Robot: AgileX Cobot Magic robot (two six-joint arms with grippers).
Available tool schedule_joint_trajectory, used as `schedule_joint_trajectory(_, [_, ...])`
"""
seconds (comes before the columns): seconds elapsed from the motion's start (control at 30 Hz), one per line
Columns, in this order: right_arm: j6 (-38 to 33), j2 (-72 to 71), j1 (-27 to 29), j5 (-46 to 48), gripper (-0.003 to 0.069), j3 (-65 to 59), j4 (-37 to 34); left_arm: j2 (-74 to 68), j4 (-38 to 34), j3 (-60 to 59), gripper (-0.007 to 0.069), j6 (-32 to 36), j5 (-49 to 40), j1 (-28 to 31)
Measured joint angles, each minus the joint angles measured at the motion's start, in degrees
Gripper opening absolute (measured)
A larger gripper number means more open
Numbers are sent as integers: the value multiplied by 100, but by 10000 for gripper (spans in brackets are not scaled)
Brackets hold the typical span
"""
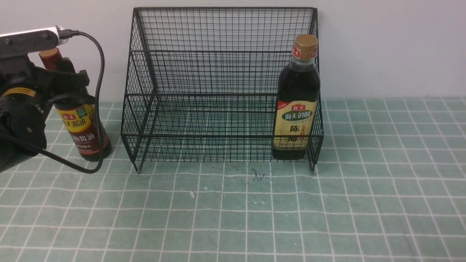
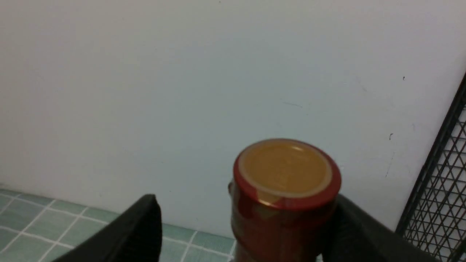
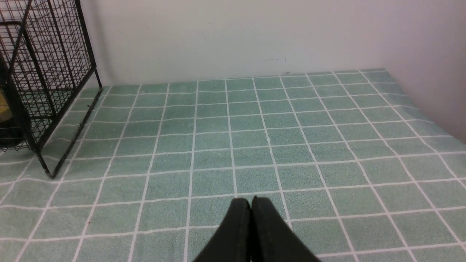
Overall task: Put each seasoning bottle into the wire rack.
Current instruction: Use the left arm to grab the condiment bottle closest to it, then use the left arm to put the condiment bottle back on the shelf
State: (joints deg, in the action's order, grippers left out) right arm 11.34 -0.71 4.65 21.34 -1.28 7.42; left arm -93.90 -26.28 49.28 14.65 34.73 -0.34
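The slim seasoning bottle (image 1: 78, 123), with a red-brown cap (image 2: 285, 169) and a yellow-and-maroon label, stands on the tiled cloth just left of the wire rack (image 1: 222, 136), outside it. My left gripper (image 1: 65, 74) is open around its neck. In the left wrist view (image 2: 247, 207) one finger (image 2: 349, 225) is against the bottle and the other (image 2: 142, 225) stands well apart. The wider seasoning bottle (image 1: 296, 109), with a tan cap and a cream label, stands upright inside the rack at its right end. My right gripper (image 3: 250, 205) is shut and empty, over the cloth right of the rack.
The white wall runs right behind the rack and the slim bottle. The rack's side mesh (image 2: 440, 189) is close beside the left gripper. The rack's right corner leg (image 3: 51, 171) shows in the right wrist view. A side wall (image 3: 429, 54) bounds the far right.
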Motion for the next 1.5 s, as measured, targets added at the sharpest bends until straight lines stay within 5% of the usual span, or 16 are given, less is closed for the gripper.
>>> schedule_joint_trajectory(0.17, [0,0,0,0,-15,0,0,0,115,0,494,-7,-23,0])
schedule_joint_trajectory(0.33, [0,0,0,0,-15,0,0,13,351,0,272,-41,-182,-10])
schedule_joint_trajectory(0.57, [0,0,0,0,-15,0,0,619,554,99,284,-41,-1418,-10])
schedule_joint_trajectory(0.9, [0,0,0,0,-15,0,0,1629,647,1715,284,-102,-3046,-23])
schedule_joint_trajectory(1.5, [0,0,0,0,-15,0,0,382,700,3150,284,-95,-2764,-1302])
